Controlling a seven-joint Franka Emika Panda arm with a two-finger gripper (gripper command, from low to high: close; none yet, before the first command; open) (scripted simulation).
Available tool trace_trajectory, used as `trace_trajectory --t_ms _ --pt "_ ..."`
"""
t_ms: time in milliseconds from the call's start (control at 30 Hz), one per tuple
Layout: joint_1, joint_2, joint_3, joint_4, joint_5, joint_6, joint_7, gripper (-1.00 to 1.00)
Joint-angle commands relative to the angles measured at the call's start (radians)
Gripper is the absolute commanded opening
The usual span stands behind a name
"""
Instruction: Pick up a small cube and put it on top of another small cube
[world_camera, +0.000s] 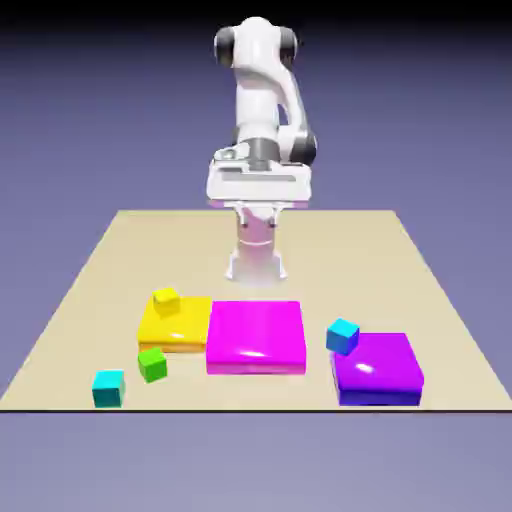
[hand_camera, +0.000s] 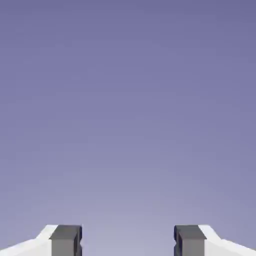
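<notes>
Several small cubes lie on the tan table (world_camera: 100, 270). A yellow cube (world_camera: 165, 299) sits on a flat yellow block (world_camera: 180, 328). A green cube (world_camera: 152, 364) and a cyan cube (world_camera: 108, 387) rest on the table in front of that block, at the exterior view's left. A blue cube (world_camera: 342, 335) leans tilted on the corner of a flat purple block (world_camera: 380, 370). My gripper (world_camera: 258, 200) hangs high above the table's far part, well away from every cube. In the hand view the gripper (hand_camera: 127, 240) is open, with only backdrop between its fingertips (hand_camera: 66, 239).
A large flat magenta block (world_camera: 255, 336) lies between the yellow and purple blocks. The robot's base (world_camera: 257, 262) stands just behind it.
</notes>
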Motion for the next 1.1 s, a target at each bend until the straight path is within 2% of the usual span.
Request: trace_trajectory --t_ms 0,900,1067 --pt "0.007 0.032 -0.022 0.015 0.014 -0.014 -0.044 0.00" --pt "0.188 0.897 -0.618 0.406 0.403 -0.385 -1.218 0.00" --pt "0.102 1.005 -0.513 0.438 0.508 -0.317 -1.300 0.00"
